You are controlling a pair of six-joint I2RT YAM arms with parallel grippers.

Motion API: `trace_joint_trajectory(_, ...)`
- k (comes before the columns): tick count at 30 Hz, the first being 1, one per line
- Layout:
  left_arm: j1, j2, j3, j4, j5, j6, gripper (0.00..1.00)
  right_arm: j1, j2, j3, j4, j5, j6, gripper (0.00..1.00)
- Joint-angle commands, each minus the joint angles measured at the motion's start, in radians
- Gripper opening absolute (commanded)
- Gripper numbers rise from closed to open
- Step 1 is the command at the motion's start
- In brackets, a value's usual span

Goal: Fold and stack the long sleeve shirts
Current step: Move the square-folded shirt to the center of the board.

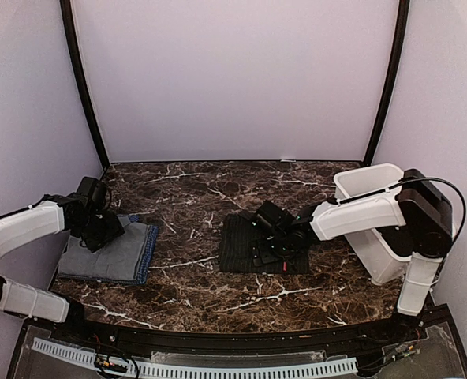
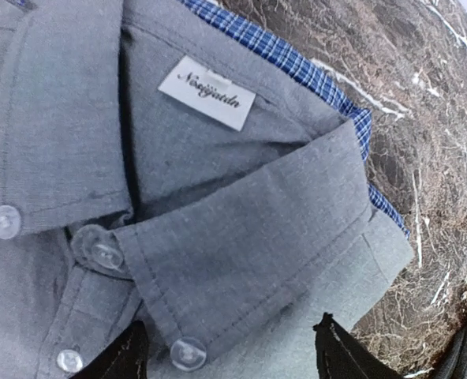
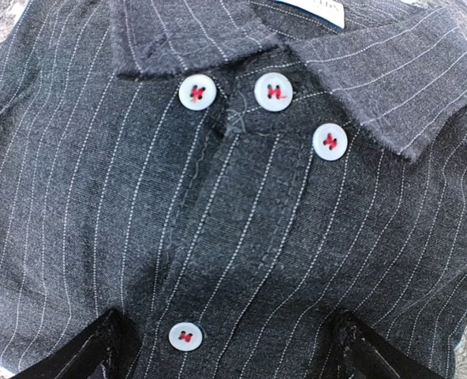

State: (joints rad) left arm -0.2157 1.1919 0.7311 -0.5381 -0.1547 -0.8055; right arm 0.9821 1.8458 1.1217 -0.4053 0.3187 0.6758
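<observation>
Top external | one grey shirt point(image 1: 107, 260) | one blue shirt point(image 1: 149, 257) | one pinstriped shirt point(image 1: 237, 237) | left claw point(image 2: 229, 351), right claw point(image 3: 229, 343) apart

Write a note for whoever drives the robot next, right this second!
Left gripper: open, holding nothing, over the collar of the grey shirt.
Right gripper: open, holding nothing, over the pinstriped shirt.
Where: grey shirt on the left of the table, with a blue edge showing beneath it. Pinstriped shirt at centre, white tub on the right.
Done: both shirts look folded.
Left: the pinstriped shirt probably goes onto the grey shirt.
</observation>
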Motion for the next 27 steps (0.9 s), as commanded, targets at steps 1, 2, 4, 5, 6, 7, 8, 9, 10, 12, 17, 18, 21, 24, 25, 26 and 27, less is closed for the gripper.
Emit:
trace_joint_trajectory(1, 0.015, 0.071, -0.045, 0.133, 0.090, 0.009, 0.72, 0.004, -0.005, -0.038, -0.021, 0.013, 0.011, 0.89)
trace_joint_trajectory(2, 0.015, 0.084, -0.050, 0.150, 0.120, 0.013, 0.71, 0.004, -0.007, -0.039, -0.020, 0.013, 0.013, 0.89)
trace_joint_trajectory(4, 0.015, 0.124, -0.067, 0.212, 0.170, 0.019, 0.72, 0.004, -0.012, -0.042, -0.020, 0.017, 0.014, 0.89)
trace_joint_trajectory(5, 0.015, 0.143, -0.072, 0.229, 0.189, 0.020, 0.72, 0.003, -0.015, -0.046, -0.021, 0.018, 0.015, 0.89)
trace_joint_trajectory(6, 0.014, 0.150, -0.083, 0.261, 0.220, 0.017, 0.72, 0.004, -0.018, -0.050, -0.020, 0.020, 0.016, 0.89)
trace_joint_trajectory(7, 0.014, 0.163, -0.089, 0.276, 0.232, 0.016, 0.72, 0.004, -0.020, -0.052, -0.019, 0.022, 0.016, 0.89)
trace_joint_trajectory(8, 0.013, 0.168, -0.099, 0.313, 0.261, 0.018, 0.72, 0.002, -0.022, -0.056, -0.018, 0.022, 0.017, 0.89)
trace_joint_trajectory(9, 0.010, 0.181, -0.102, 0.332, 0.274, 0.018, 0.72, 0.003, -0.021, -0.058, -0.018, 0.024, 0.017, 0.89)
trace_joint_trajectory(10, 0.002, 0.189, -0.100, 0.357, 0.294, 0.019, 0.72, 0.001, -0.020, -0.060, -0.017, 0.025, 0.017, 0.89)
trace_joint_trajectory(12, -0.018, 0.236, -0.083, 0.383, 0.312, 0.029, 0.72, 0.000, -0.019, -0.064, -0.018, 0.023, 0.016, 0.89)
trace_joint_trajectory(17, -0.085, 0.339, -0.009, 0.423, 0.341, 0.042, 0.72, -0.001, -0.032, -0.084, -0.022, 0.025, 0.021, 0.89)
trace_joint_trajectory(18, -0.105, 0.371, 0.016, 0.428, 0.345, 0.046, 0.72, 0.000, -0.039, -0.091, -0.024, 0.026, 0.022, 0.89)
trace_joint_trajectory(21, -0.159, 0.445, 0.101, 0.435, 0.364, 0.060, 0.72, -0.003, -0.059, -0.118, -0.027, 0.021, 0.028, 0.89)
trace_joint_trajectory(24, -0.200, 0.533, 0.170, 0.438, 0.381, 0.071, 0.72, 0.000, -0.083, -0.153, -0.032, 0.015, 0.037, 0.89)
trace_joint_trajectory(25, -0.217, 0.566, 0.202, 0.438, 0.386, 0.080, 0.72, 0.000, -0.094, -0.165, -0.033, 0.013, 0.041, 0.89)
trace_joint_trajectory(26, -0.225, 0.582, 0.221, 0.436, 0.395, 0.083, 0.72, 0.000, -0.105, -0.179, -0.033, 0.009, 0.044, 0.89)
trace_joint_trajectory(27, -0.240, 0.613, 0.256, 0.433, 0.401, 0.091, 0.72, 0.000, -0.121, -0.193, -0.032, 0.006, 0.048, 0.89)
